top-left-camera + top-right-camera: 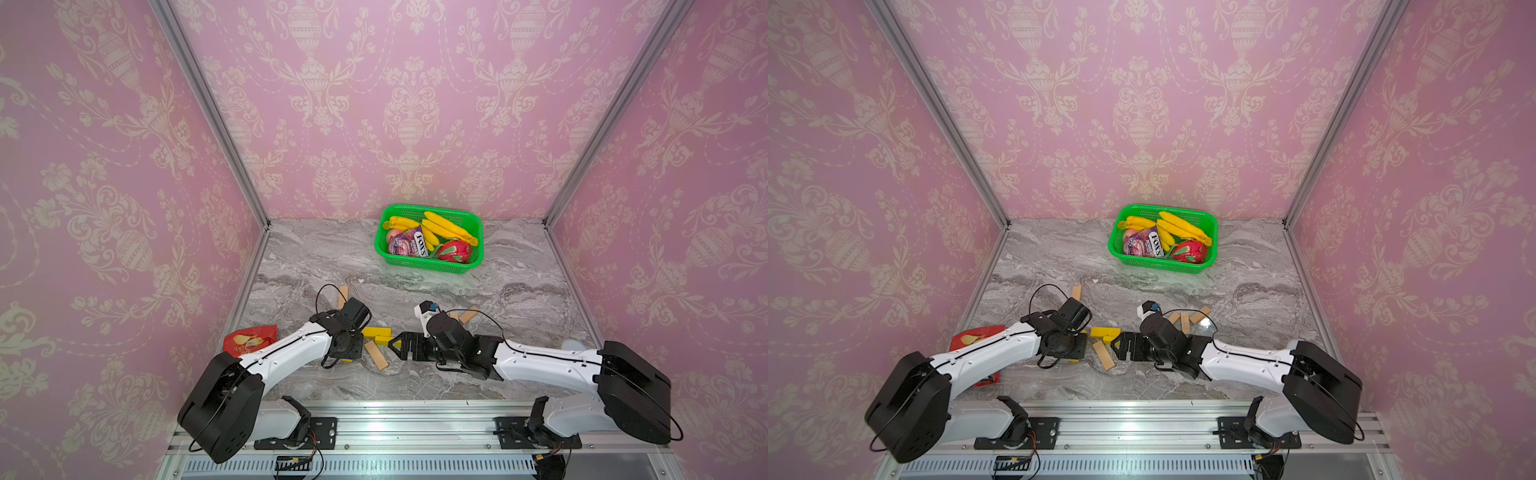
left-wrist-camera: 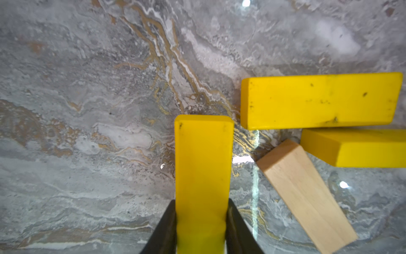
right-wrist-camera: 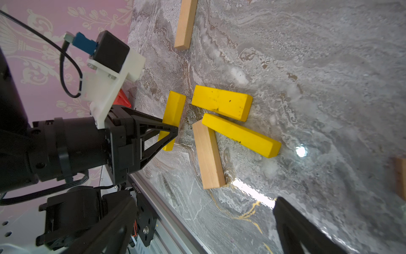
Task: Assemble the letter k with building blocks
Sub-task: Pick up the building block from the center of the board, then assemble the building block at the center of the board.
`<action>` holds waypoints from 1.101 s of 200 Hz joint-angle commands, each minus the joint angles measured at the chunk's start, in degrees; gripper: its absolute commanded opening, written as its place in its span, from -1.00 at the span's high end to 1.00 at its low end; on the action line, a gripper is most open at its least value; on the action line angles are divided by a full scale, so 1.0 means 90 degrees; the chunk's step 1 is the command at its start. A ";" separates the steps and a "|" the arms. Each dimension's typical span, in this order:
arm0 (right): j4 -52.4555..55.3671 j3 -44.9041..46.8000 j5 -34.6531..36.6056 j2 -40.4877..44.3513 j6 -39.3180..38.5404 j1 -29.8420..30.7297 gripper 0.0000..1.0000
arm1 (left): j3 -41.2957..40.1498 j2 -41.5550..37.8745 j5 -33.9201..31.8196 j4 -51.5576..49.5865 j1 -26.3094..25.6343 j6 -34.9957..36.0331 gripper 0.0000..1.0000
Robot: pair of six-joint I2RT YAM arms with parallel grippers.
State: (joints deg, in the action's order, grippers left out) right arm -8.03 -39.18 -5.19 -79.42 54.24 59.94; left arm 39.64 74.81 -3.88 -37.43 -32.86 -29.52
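Left pincer (image 2: 201, 201): clamped on a yellow block (image 2: 203, 158). Its fingers (image 2: 167, 226) squeeze the long sides at one end and the rest pokes out ahead.
Held block, where: down low at the marble surface (image 1: 519, 291), near the front and left of middle. Can't tell if it's resting or lifted.
Right pincer (image 1: 395, 347): spread wide, nothing in it, pointed toward the left one, close to the yellow pieces.
Between the arms: a second yellow block (image 3: 222, 105) and a third yellow block (image 3: 240, 135) lie flat just beside the held one. The third touches one end of a wooden block (image 3: 208, 154) that slants off toward the front edge.
Spare wood: a lone wooden block (image 1: 343, 295) sits farther back behind the left arm, and three wooden blocks (image 1: 1185, 322) are bunched by the right arm.
K so far: not put together — everything's loose at odd angles.
Back of the surface: a green basket (image 1: 424, 266) with bananas (image 1: 449, 226) and a candy pack (image 1: 409, 245).
Left side: a red snack bag (image 1: 249, 338) — partly under the left arm.
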 commanded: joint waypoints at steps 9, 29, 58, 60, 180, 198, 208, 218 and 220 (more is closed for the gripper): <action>0.0005 -0.0266 -0.0174 -0.0111 -0.0182 0.0052 -1.00 | 0.0361 -0.0203 -0.0298 -0.0522 -0.0043 -0.0165 0.57; 0.0034 -0.0301 -0.0137 -0.0136 -0.0244 0.0050 -1.00 | 0.0526 -0.0309 -0.0372 -0.0680 -0.0048 -0.0158 0.58; 0.0346 -0.0624 -0.0209 -0.0264 -0.0446 0.0011 -1.00 | 0.0735 -0.0377 -0.0533 -0.0847 -0.0040 -0.0116 0.57; 0.0370 -0.0653 -0.0225 -0.0274 -0.0469 0.0012 -1.00 | 0.0748 -0.0371 -0.0545 -0.0862 -0.0038 -0.0118 0.58; 0.0335 -0.1591 -0.1484 -0.1107 -0.0733 -0.0830 -1.00 | 0.1638 0.0733 -0.0156 -0.0690 0.0635 0.0406 0.58; 0.0283 -0.1728 -0.1635 -0.1245 -0.0707 -0.0937 -0.99 | 0.1669 0.0831 -0.0106 -0.0622 0.0735 0.0423 0.58; 0.0254 -0.1777 -0.1684 -0.1306 -0.0682 -0.0999 -1.00 | 0.1680 0.0898 -0.0098 -0.0623 0.0787 0.0405 0.58; 0.0275 -0.1862 -0.1732 -0.1382 -0.0599 -0.1073 -1.00 | 0.1673 0.0975 -0.0085 -0.0619 0.0843 0.0356 0.58; 0.0289 -0.1886 -0.1744 -0.1401 -0.0585 -0.1093 -1.00 | 0.1671 0.0995 -0.0088 -0.0620 0.0854 0.0352 0.58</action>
State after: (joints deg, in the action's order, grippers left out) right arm -4.34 -53.49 -18.33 -90.28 48.51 51.57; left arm 53.15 82.24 -6.13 -43.27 -26.28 -27.42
